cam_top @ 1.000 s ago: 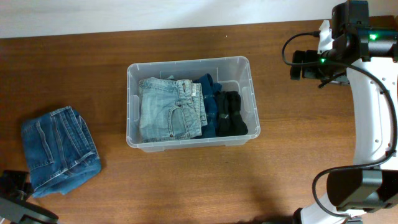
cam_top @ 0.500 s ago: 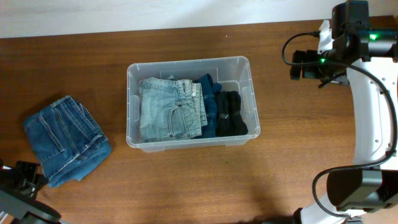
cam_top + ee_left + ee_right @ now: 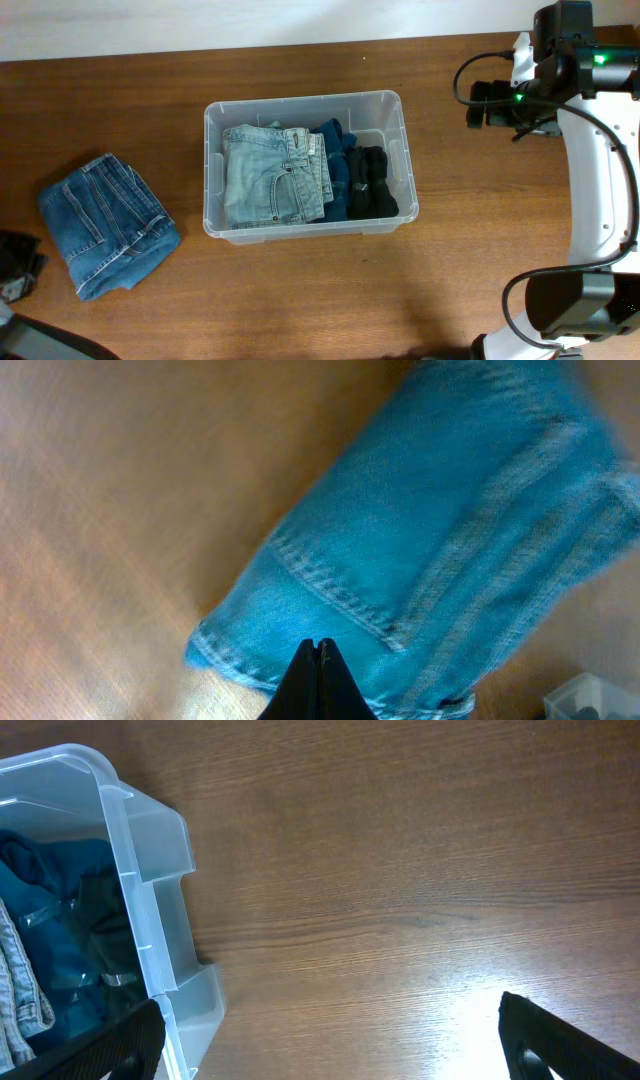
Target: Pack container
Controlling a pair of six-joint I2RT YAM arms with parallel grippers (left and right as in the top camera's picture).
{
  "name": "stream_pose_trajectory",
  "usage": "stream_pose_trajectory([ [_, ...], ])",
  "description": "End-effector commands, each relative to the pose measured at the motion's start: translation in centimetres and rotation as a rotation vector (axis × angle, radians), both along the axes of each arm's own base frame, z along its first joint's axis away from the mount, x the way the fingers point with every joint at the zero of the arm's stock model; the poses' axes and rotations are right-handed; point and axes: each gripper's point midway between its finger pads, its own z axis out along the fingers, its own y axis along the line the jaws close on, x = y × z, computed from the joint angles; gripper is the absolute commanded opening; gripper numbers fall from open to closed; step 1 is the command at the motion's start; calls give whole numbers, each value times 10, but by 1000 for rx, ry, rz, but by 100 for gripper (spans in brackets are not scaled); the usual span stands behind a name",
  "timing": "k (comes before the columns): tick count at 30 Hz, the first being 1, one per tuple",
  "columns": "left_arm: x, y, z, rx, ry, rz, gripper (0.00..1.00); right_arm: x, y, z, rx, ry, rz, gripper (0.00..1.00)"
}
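The clear plastic container [image 3: 395,110] stands mid-table and holds folded light-blue jeans [image 3: 272,175], a dark blue garment [image 3: 338,150] and a black garment [image 3: 371,182]. A folded pair of blue jeans [image 3: 108,225] lies on the table to its left and fills the left wrist view [image 3: 430,530]. My left gripper [image 3: 18,265] is at the far left edge beside these jeans. In the left wrist view its jaws [image 3: 320,647] are shut with nothing between them. My right gripper [image 3: 490,103] is open and empty to the right of the container [image 3: 150,920], above bare table [image 3: 330,1050].
The brown wooden table [image 3: 480,250] runs to a pale wall at the back. A corner of the container shows at the bottom right of the left wrist view [image 3: 600,695]. The right arm's white links [image 3: 600,180] run down the right side.
The blue jeans on the table shifted a little to the right and turned. My left gripper moved up and toward the back of the table. The right arm has not moved.
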Motion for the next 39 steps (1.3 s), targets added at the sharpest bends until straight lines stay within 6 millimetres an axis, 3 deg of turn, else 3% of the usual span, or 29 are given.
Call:
stream_pose_trajectory([
  [1,28,-13,15,77,-50,-166,2,-1,-2,5,-6,-15,-5,99],
  [3,43,-19,17,120,-57,-218,8,-1,-2,5,-6,-15,-5,98],
  [8,71,-20,22,297,-18,-309,59,-1,-2,5,-6,-15,-5,99],
  [11,87,-22,28,393,-14,-408,76,-1,-2,5,-6,-15,-5,99],
  [18,88,-16,31,516,76,-465,83,-1,-2,5,-6,-16,-5,98],
  [27,81,-10,27,529,119,-450,83,-1,-2,5,-6,-15,-5,99],
  [31,77,-12,12,501,147,-459,85,-1,-2,5,-6,-15,-5,98],
  [38,72,-15,-33,412,231,-487,87,-1,-2,5,-6,-15,-5,99],
  [39,71,-16,-40,397,246,-493,93,-1,-2,5,-6,-15,-5,98],
])
